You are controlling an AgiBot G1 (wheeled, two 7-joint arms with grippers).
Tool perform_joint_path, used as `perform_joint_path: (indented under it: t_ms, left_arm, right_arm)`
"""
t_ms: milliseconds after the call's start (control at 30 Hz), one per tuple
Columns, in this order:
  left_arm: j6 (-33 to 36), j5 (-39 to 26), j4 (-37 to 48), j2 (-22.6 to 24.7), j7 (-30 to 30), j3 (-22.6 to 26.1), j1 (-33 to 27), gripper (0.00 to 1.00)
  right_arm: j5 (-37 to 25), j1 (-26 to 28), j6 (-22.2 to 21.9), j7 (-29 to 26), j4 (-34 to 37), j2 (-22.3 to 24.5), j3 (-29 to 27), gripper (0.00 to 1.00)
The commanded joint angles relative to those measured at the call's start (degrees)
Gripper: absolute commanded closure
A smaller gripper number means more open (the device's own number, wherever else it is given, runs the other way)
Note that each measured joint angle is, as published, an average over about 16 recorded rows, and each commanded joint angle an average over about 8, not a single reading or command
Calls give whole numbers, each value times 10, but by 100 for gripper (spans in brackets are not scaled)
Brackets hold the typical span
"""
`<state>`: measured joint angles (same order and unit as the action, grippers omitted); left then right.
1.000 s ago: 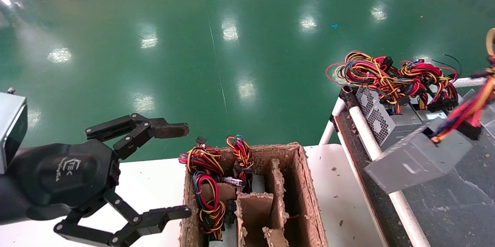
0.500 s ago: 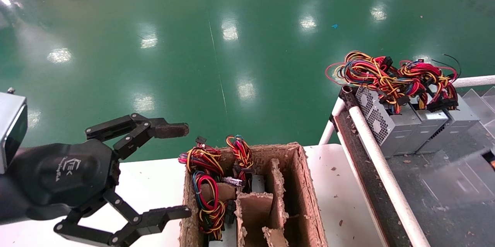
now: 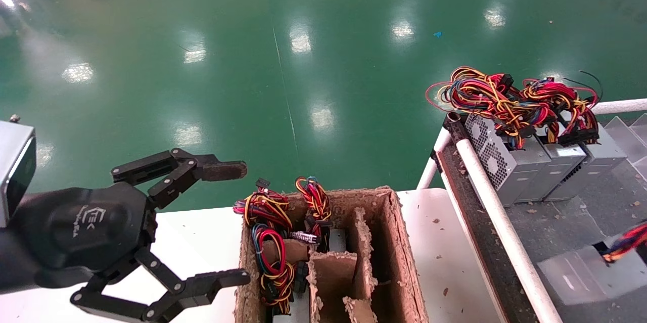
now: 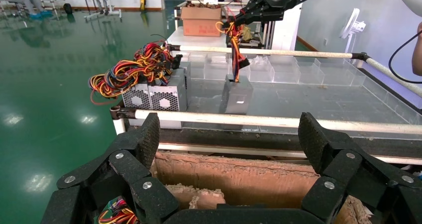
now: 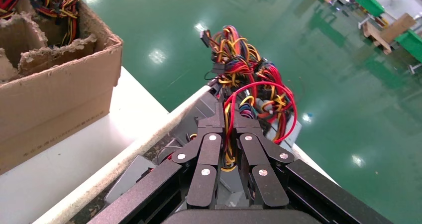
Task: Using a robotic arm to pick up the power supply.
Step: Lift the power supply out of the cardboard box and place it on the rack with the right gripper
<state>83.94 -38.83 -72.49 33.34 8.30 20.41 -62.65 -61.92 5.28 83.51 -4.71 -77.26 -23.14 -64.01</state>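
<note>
Wires, red and yellow and black, peeked in at the right edge of my head view, joined to the grey metal box of the power supply [image 3: 581, 275] low over the dark tray [image 3: 556, 217]. My right claw itself was out of sight there. My black left claw [image 3: 230, 224] sat over the white table [image 3: 202, 232], fingers wide apart, holding nothing, parked beside the brown cardboard box [image 3: 399, 242].

From my left wrist, I saw my right claw [image 4: 234, 22] far off and high, pinching the wire bundle [image 4: 236, 55]. The power supply [image 4: 236, 95] hung under it, just above the tray, because I held it by its wires.

From my right wrist, my right claw [image 5: 230, 122] was squeezed together on those wires [image 5: 249, 84], the grey box mostly hidden below my fingers [image 5: 209, 149]. I think wires make a wobbly handle.
</note>
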Motion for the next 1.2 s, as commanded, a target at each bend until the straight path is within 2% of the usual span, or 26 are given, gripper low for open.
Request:
perform_joint_path:
  t_ms: [33, 367, 667, 967, 1200]
  left_arm:
    - [0, 0, 0, 0, 0, 0, 0, 0]
    - [0, 0, 0, 0, 0, 0, 0, 0]
    - [0, 0, 0, 0, 0, 0, 0, 0]
    - [0, 0, 0, 0, 0, 0, 0, 0]
    - [0, 0, 0, 0, 0, 0, 0, 0]
  right_arm:
    - [1, 4, -10, 11, -2, 4, 17, 100]
    - [42, 44, -69, 39, -4, 35, 128, 100]
    - [86, 92, -145, 62, -5, 60, 253, 100]
    - [130, 170, -213, 86, -6, 70, 392, 100]
    - [135, 248, -252, 96, -4, 58, 488, 100]
